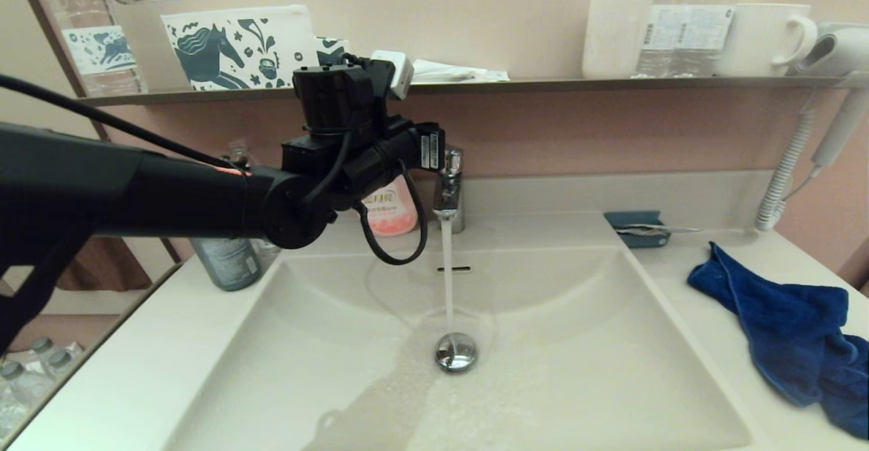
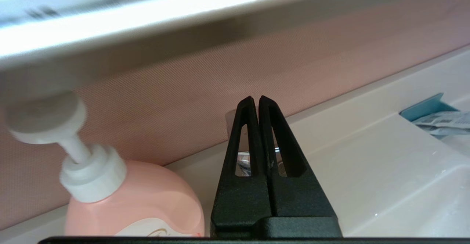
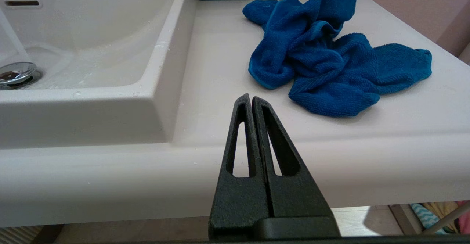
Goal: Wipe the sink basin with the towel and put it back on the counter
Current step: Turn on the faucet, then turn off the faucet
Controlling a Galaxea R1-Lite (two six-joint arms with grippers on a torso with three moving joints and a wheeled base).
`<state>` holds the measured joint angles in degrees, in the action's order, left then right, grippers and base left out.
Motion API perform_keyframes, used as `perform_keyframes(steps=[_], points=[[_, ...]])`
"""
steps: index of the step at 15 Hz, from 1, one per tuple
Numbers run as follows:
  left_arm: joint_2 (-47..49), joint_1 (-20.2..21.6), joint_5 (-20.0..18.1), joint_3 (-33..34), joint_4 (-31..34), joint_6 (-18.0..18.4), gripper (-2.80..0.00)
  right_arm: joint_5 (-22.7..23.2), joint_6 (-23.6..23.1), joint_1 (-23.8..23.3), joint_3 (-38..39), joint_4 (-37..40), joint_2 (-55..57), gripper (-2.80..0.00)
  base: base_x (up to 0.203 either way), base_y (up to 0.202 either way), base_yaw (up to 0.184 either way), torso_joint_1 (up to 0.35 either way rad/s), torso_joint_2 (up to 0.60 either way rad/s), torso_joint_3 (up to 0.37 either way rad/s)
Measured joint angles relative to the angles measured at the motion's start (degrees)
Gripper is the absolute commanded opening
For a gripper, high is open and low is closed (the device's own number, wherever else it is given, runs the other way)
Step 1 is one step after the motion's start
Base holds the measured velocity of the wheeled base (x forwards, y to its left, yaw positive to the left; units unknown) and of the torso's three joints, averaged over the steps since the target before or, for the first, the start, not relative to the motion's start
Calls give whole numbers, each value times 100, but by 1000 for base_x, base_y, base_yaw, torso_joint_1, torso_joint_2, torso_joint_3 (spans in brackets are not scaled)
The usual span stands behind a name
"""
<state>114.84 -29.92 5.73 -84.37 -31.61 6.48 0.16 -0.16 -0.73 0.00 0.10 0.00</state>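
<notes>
Both grippers have their fingers pressed together with nothing between them. Nearest of all, the right gripper (image 3: 251, 99) hangs just off the counter's (image 3: 220, 71) front edge, outside the head view, pointing across the top toward the towel (image 3: 330, 60). That towel lies crumpled on the counter to the right of the basin (image 1: 326, 342), well apart from both grippers, one end running out of the head view. The basin is wet; water runs in a thin stream (image 1: 447, 267) from the tap (image 1: 449, 189) onto the chrome plug (image 1: 455, 352), and the overflow slot (image 1: 454, 269) sits in the back wall just behind the stream. Farther back, the left arm (image 1: 170, 193) reaches in from the left above the basin's rear rim, and the left gripper (image 2: 256, 100) points at the tap, just beside a pink pump bottle (image 2: 128, 200). A teal tray (image 1: 637, 228) rests on the counter behind the towel. Behind it all runs a pink wall with a dark shelf (image 1: 611, 84) holding 2 white cups (image 1: 614, 35), and a hair dryer (image 1: 838, 57) hangs at far right
</notes>
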Motion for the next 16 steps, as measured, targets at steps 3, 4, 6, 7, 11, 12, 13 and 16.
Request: perform_keyframes(steps=[3,4,6,7,11,12,13,16], points=[[90,122,3,6,-25,-4,-280,0,0,-1,0,0,0,-280,0,0,0,0,0,0],[101,153,7,30,-33,-4,-280,0,0,-1,0,0,0,-280,0,0,0,0,0,0],[107,168,18,112,-38,-10,-280,0,0,-1,0,0,0,-280,0,0,0,0,0,0],[107,168,16,155,-52,-15,-280,0,0,-1,0,0,0,-280,0,0,0,0,0,0],[41,142,5,692,-392,-9,-280,0,0,-4,0,0,0,-280,0,0,0,0,0,0],[-5,140,4,820,-459,-9,-280,0,0,-4,0,0,0,-280,0,0,0,0,0,0],[-50,148,5,878,-468,-3,-280,0,0,-1,0,0,0,-280,0,0,0,0,0,0],[-165,162,9,912,-449,-1,-280,0,0,-1,0,0,0,-280,0,0,0,0,0,0]])
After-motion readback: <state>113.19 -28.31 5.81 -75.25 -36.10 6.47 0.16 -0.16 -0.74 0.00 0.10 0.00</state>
